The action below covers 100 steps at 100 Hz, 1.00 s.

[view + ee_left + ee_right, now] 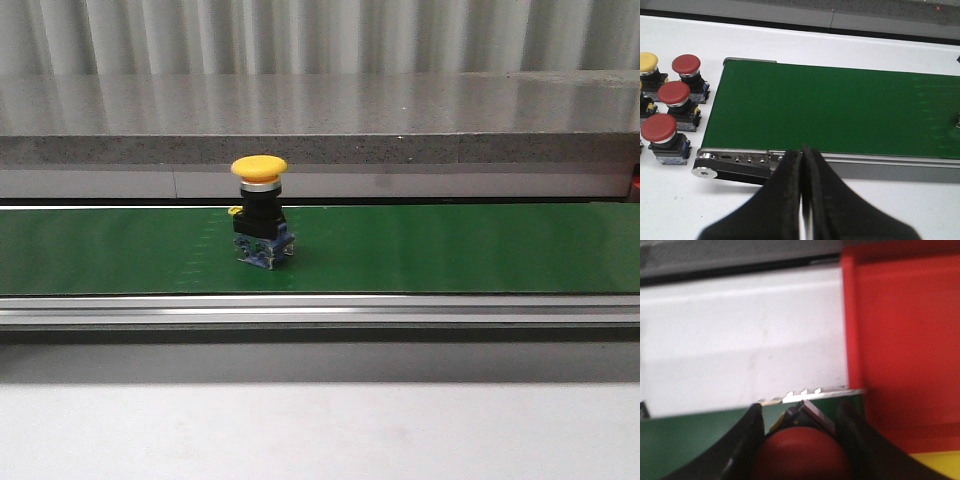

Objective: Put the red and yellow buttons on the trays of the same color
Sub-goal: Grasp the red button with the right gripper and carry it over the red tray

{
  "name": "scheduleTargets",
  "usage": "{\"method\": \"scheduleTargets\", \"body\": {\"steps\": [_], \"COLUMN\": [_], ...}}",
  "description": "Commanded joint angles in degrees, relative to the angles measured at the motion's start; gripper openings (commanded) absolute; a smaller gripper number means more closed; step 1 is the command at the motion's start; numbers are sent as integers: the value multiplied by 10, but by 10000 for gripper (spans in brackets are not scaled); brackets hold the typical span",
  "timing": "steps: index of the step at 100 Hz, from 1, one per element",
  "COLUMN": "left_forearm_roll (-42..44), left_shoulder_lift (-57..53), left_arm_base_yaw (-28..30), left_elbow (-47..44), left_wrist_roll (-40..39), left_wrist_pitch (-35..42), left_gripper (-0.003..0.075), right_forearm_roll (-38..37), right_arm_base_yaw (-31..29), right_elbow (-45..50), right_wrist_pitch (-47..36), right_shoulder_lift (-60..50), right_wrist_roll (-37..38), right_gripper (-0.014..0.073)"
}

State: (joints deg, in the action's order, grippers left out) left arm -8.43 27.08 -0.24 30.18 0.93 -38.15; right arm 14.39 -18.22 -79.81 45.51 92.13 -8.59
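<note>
Right gripper (799, 440) hangs beside the red tray (905, 340), fingers clamped around a red button (800, 457) with its domed cap between them. Left gripper (802, 200) has its fingers pressed together, empty, just before the green belt (840, 110); more red buttons (674, 93) sit off to its side.

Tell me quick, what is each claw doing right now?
Left gripper: shut, holding nothing.
Right gripper: shut on a red button.
</note>
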Motion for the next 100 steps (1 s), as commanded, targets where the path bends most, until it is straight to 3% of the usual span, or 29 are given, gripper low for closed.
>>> {"method": "scheduleTargets", "body": {"steps": [1, 25, 56, 100], "left_forearm_roll": [-8, -8, -8, -8], "left_shoulder_lift": [2, 2, 2, 2], "left_arm_base_yaw": [-3, -3, -3, -3], "left_elbow": [15, 15, 15, 15], "left_wrist_roll": [1, 1, 1, 1], "left_wrist_pitch": [42, 42, 42, 42], "left_gripper": [-20, -20, -20, -20], "right_forearm_roll": [2, 2, 2, 2], "right_arm_base_yaw": [-40, -91, -94, -95], "right_elbow": [-48, -90, -90, -90], "right_wrist_pitch": [-25, -45, -76, -100], "right_shoulder_lift": [11, 103, 184, 216], "right_wrist_roll": [8, 28, 29, 29], "right_gripper": [163, 163, 164, 188]}}
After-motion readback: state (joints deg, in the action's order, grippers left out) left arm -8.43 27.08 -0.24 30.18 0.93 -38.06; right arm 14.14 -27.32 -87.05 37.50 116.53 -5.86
